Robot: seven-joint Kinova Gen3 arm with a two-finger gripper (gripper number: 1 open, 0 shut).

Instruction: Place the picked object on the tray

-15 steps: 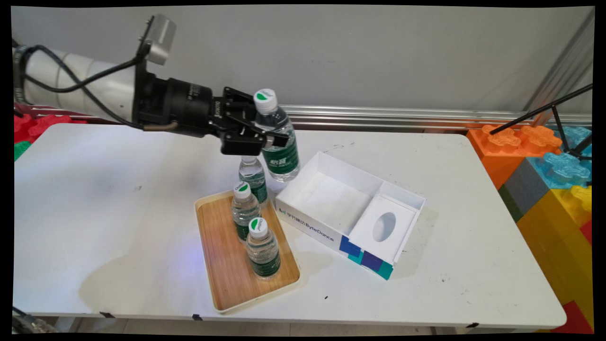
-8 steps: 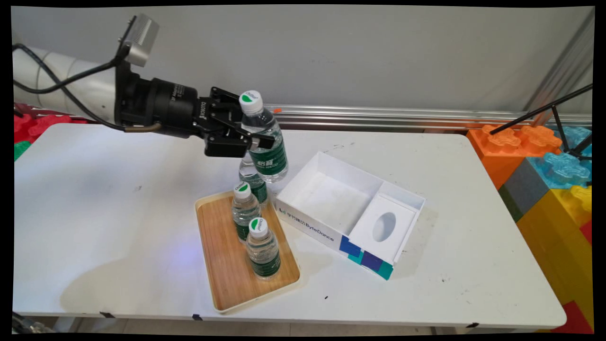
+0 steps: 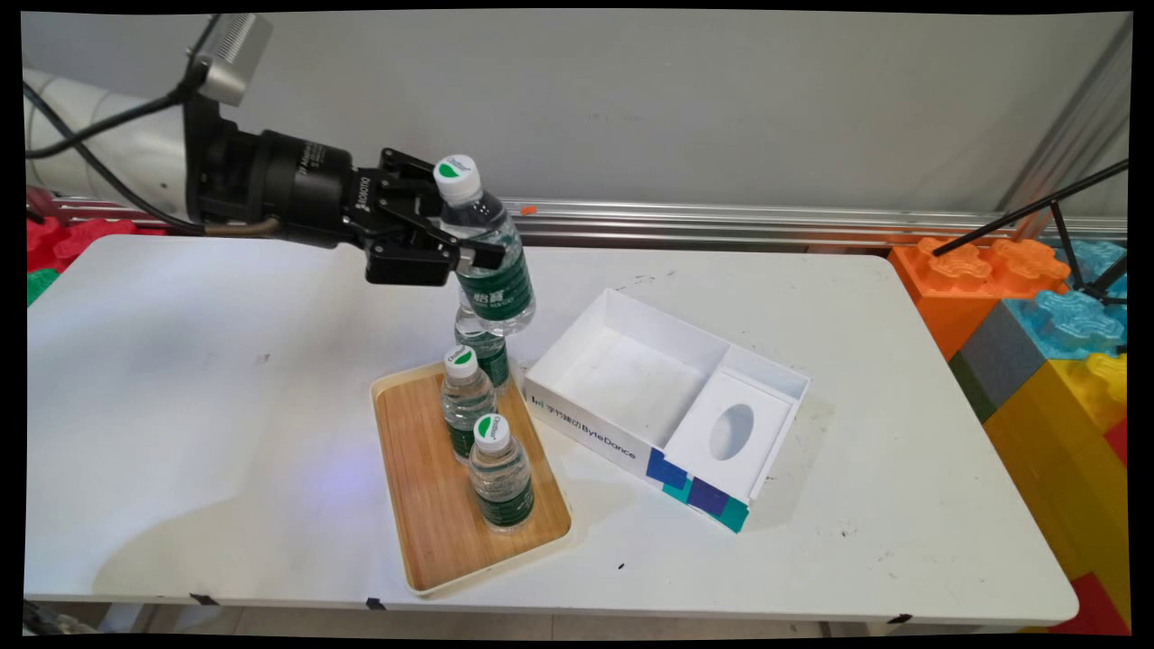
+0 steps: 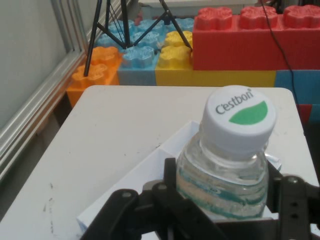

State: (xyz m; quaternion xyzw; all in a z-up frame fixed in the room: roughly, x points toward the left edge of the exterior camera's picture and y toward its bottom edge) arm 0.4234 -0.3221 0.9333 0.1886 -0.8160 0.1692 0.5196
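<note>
1. A water bottle [image 3: 482, 248], upper centre-left of the frame, hangs above the tabletop [image 3: 180, 388], its cap tipped left
2. The pincer [image 3: 451, 257] reaches in from the left, pinching the bottle's upper body
3. Below stand three bottles [image 3: 499, 473] on a wooden tray [image 3: 433, 514]
4. A white box [image 3: 667, 397] sits right of the tray

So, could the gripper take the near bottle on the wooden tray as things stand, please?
Probably not yet: the gripper is shut on a held water bottle, raised above the table. The near bottle on the wooden tray stands uncovered, though.
</note>
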